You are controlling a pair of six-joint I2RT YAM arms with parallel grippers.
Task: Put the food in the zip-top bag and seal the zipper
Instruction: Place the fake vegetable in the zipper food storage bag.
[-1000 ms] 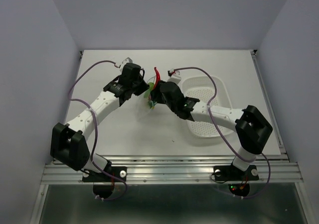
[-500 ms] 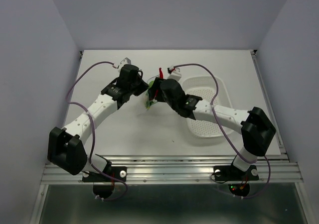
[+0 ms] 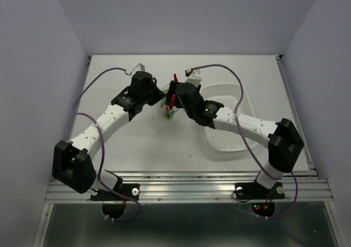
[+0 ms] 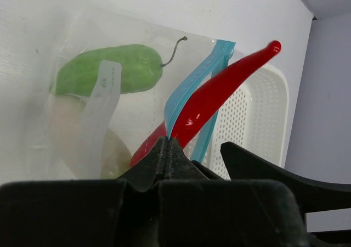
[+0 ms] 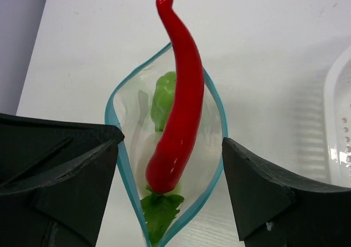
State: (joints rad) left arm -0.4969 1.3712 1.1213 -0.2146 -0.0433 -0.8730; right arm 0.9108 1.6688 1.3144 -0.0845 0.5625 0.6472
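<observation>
The clear zip-top bag (image 4: pixel 82 110) lies on the table with its mouth held open. My left gripper (image 4: pixel 169 142) is shut on one side of the blue zipper (image 4: pixel 184 90). The green cucumber (image 4: pixel 109 74) and the white radish (image 4: pixel 66 132) lie inside the bag. The radish's leaves (image 5: pixel 159 211) show through the mouth. The red chili (image 5: pixel 178 104) stands in the open mouth, its tip sticking out. My right gripper (image 5: pixel 171 148) is open, with a finger on either side of the mouth (image 5: pixel 115 132) and touching nothing. From above, both grippers (image 3: pixel 160 97) (image 3: pixel 174 93) meet over the bag (image 3: pixel 169 114).
The white perforated basket (image 3: pixel 227 137) lies right of the bag under my right forearm; it also shows in the left wrist view (image 4: pixel 258 121) and the right wrist view (image 5: pixel 340 126). The enclosure walls stand at the far, left and right table edges.
My right gripper has moved up a little and opened wider. The chili has dropped lower into the bag and now stands free of the fingers. The left gripper has kept its grip.
</observation>
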